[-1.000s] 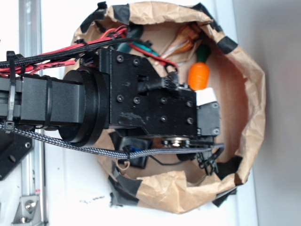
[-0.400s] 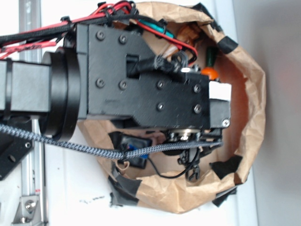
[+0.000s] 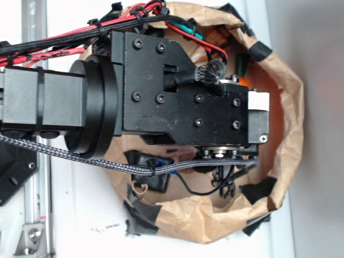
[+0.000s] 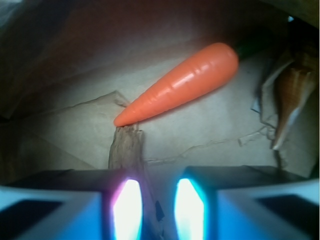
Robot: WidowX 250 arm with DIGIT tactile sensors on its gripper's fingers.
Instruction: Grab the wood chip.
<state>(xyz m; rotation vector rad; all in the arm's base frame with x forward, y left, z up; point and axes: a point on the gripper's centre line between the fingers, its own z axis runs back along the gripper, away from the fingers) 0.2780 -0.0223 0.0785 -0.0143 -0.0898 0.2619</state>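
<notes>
Exterior view, from the left: a metal rail runs along the edge of the white surface, and the black arm reaches across it, red and black cables bundled along its upper side and a braided cord slung below. Its boxy black wrist fills the mouth of a crumpled brown paper bag patched with black tape; past the wrist only an orange sliver and the green top of a toy carrot peek out, and the pincer itself is hidden from this side. Wrist view, again from the left: the wood chip, rough and brown, lies on the bag floor with its far end touching the carrot's pointed tip, its near end running under the left finger's glowing edge. The pincer is released, its two fingers apart with a gap between them, the chip more under the left one than centred in the gap, and nothing is gripped. The carrot slants up to the right, and beyond it, against the bag wall, rests a brown pointed shell.
</notes>
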